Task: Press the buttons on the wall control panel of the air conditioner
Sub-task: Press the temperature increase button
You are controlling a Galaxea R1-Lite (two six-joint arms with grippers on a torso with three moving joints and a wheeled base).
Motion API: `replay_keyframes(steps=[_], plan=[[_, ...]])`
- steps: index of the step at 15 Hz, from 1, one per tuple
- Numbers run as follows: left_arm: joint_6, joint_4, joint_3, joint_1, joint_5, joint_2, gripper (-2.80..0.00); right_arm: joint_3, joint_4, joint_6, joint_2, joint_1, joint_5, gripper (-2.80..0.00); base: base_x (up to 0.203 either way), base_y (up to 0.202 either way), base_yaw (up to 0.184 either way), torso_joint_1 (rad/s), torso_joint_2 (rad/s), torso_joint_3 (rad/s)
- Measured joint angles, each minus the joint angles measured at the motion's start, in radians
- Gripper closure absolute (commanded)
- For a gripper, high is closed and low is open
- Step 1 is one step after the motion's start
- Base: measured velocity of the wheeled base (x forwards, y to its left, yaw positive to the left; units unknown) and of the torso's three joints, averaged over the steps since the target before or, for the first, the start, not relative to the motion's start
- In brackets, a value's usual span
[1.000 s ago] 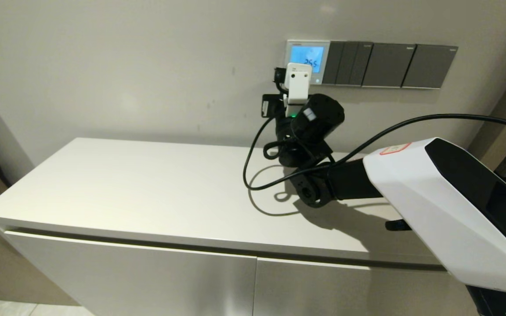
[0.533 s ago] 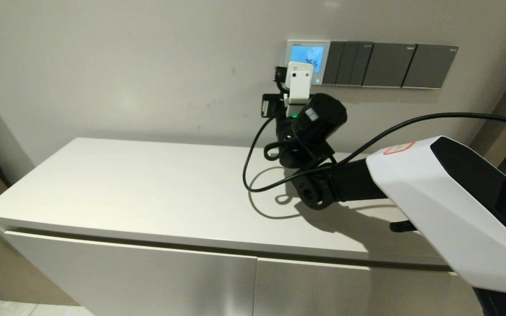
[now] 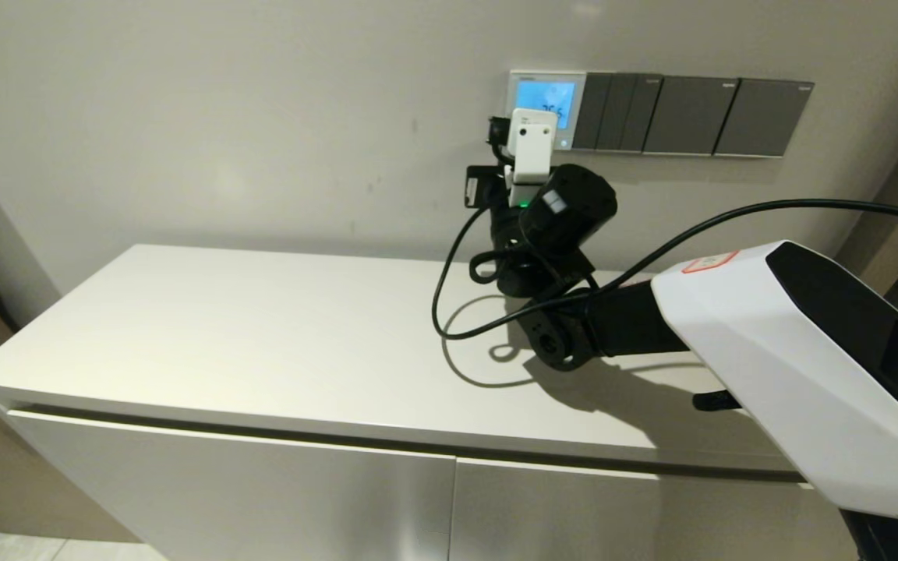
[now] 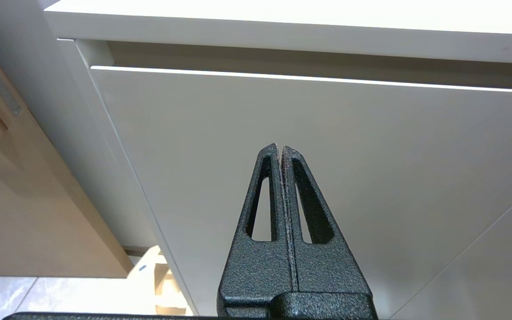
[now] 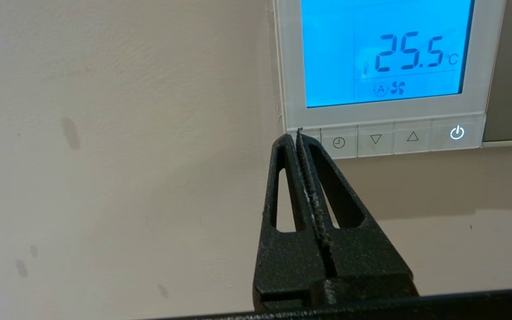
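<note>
The white air conditioner control panel [image 3: 513, 87] hangs on the wall, its blue-lit screen [image 5: 385, 49] reading 25.5 °C. The buttons [image 5: 394, 138] run in a row along its bottom edge: clock, down arrow, up arrow and a lit power button [image 5: 457, 132]. My right gripper [image 5: 298, 133] is shut and empty. Its tip covers the leftmost button at the panel's lower left corner. In the head view the right wrist [image 3: 531, 144] hides the panel's lower left part. My left gripper [image 4: 280, 149] is shut and empty, parked low in front of the cabinet door.
Dark grey switch plates [image 3: 691, 115] adjoin the panel on its right. A white cabinet top [image 3: 262, 343] lies below the wall, with the right arm [image 3: 768, 343] and its black cable [image 3: 449, 312] over it. A wooden piece of furniture [image 4: 20, 200] stands beside the cabinet.
My right wrist has stayed almost still by the panel. The left arm shows no change.
</note>
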Motion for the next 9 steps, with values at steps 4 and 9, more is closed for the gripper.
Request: replay_keyframes(steps=[4,9], plan=[[0.0,0.0,0.0,0.0,0.0,0.0,0.0,-0.007,0.004,0.0,0.007,-0.006,0.002,0.0,0.0,0.0,0.0,0.0,0.0,0.0],[0.0,0.0,0.0,0.0,0.0,0.0,0.0,-0.034,0.013,0.001,0.026,-0.009,0.002,0.0,0.0,0.0,0.0,0.0,0.0,0.0]])
